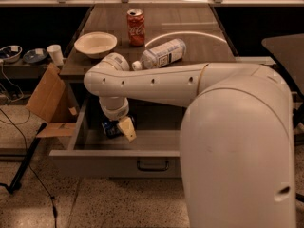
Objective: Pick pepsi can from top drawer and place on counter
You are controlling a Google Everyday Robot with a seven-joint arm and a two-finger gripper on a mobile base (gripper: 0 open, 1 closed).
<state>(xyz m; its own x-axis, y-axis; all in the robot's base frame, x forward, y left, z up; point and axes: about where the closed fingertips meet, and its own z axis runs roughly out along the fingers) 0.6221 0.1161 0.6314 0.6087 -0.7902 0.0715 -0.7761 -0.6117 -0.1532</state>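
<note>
Surface (pixel 199 42) holds red Coke can (pixel 136 27), bowl (pixel 95 44) and a lying plastic bottle (pixel 159 55). Arm (pixel 156 82) spans open top drawer (pixel 118 163). Pepsi can (pixel 110 128) sits at drawer's left, half hidden behind claw (pixel 119 128). Can axis unclear, claw open.

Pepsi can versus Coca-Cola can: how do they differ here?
The pepsi can is blue; the Coca-Cola can is red. The pepsi can sits in the top drawer, the Coca-Cola can upright on the counter. The tool is at the pepsi can, far from the Coca-Cola can. Both are soda cans.
</note>
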